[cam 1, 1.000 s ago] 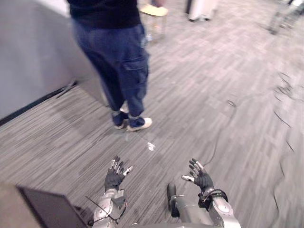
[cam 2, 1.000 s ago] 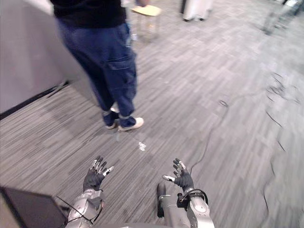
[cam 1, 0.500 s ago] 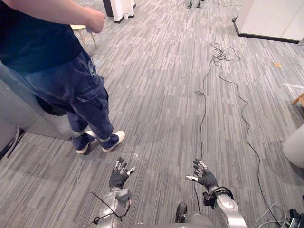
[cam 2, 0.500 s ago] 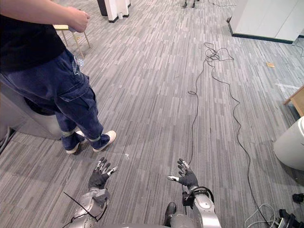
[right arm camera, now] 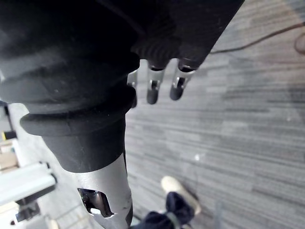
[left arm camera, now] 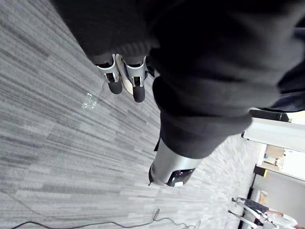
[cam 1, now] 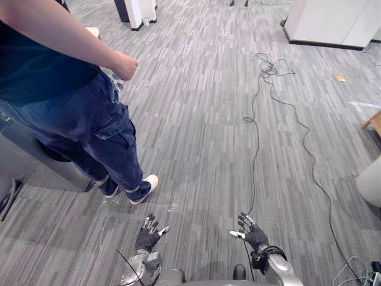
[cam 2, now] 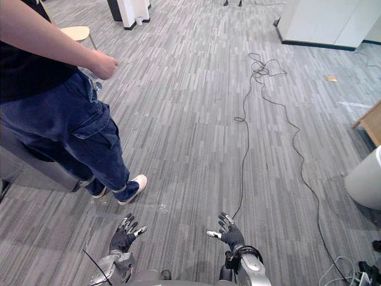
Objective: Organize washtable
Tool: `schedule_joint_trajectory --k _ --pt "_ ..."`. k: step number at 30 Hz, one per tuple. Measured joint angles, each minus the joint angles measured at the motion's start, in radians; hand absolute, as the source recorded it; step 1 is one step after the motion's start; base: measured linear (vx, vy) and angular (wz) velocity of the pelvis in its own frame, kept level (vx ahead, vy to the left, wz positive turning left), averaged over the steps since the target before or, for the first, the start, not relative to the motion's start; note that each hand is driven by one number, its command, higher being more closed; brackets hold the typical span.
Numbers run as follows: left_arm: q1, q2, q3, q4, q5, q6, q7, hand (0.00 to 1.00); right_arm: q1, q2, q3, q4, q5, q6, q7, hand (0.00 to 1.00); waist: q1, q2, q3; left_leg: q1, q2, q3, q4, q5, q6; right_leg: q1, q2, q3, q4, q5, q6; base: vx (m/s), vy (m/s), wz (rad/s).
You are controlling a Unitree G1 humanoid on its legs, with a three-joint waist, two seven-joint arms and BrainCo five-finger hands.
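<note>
Left hand (cam 1: pixel 147 231) and right hand (cam 1: pixel 250 231) released, empty, over carpet (cam 1: pixel 202 131). Risk: person (cam 1: pixel 83 113) stands near; stepping forward could clip their shoe (cam 1: pixel 146 186).

Grey carpet-tile floor (cam 1: pixel 196 119), narrow stripes in lighter and darker grey, covers whole open room. Even overhead light, soft shadows. Far right: white cabinet with dark plinth (cam 1: pixel 333 21). Far left: white pedestal on dark base (cam 1: pixel 138 9); near it, round pale wooden stool seat (cam 2: pixel 76 33) on thin legs. Left edge: grey rounded metal unit (cam 1: pixel 41 164) standing on floor. Right edge: light wooden furniture corner (cam 2: pixel 370 122); nearer than that, white rounded bin (cam 2: pixel 364 179). Small orange scrap (cam 1: pixel 340 78) on carpet before cabinet.
</note>
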Motion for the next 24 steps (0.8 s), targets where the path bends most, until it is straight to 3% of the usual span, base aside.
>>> schedule_joint_trajectory --k 4,7,12,20,24 --pt "-0.021 0.023 0.001 0.106 0.017 -0.015 -0.001 0.00 -0.034 0.005 -0.026 0.138 -0.004 -0.015 -0.003 0.00 0.003 0.002 -0.001 0.062 -0.007 -0.009 -0.056 0.008 0.012 0.047 -0.002 -0.024 -0.012 0.001 -0.001 0.05 0.018 0.11" --pt "-0.060 0.020 0.009 0.282 0.037 -0.016 0.001 0.00 -0.074 -0.007 -0.077 0.319 -0.051 -0.021 -0.028 0.00 0.001 0.000 -0.002 0.089 -0.013 -0.006 -0.098 0.020 0.022 0.052 -0.005 -0.026 -0.015 0.001 -0.002 -0.01 -0.024 -0.08" --pt "-0.129 0.042 0.073 0.518 0.097 -0.023 0.010 0.00 -0.070 -0.016 -0.136 0.473 -0.082 -0.018 -0.048 0.00 -0.002 -0.010 -0.005 0.121 -0.018 -0.008 -0.150 0.045 0.019 0.065 -0.007 -0.044 -0.023 -0.001 -0.006 -0.03 -0.024 0.00" --pt "-0.161 0.057 0.097 0.597 0.134 -0.032 0.023 0.00 -0.037 -0.008 -0.213 0.532 -0.078 -0.011 -0.067 0.00 -0.003 -0.045 -0.016 0.183 -0.023 -0.013 -0.251 0.102 0.014 0.083 -0.007 -0.049 -0.026 -0.010 -0.013 -0.06 -0.036 0.00" --pt "-0.179 0.054 0.125 0.635 0.134 -0.030 0.023 0.00 -0.035 0.005 -0.244 0.536 -0.078 -0.005 -0.067 0.00 -0.004 -0.050 -0.018 0.200 -0.025 -0.014 -0.283 0.120 0.013 0.083 -0.008 -0.048 -0.024 -0.013 -0.007 -0.05 -0.029 0.01"
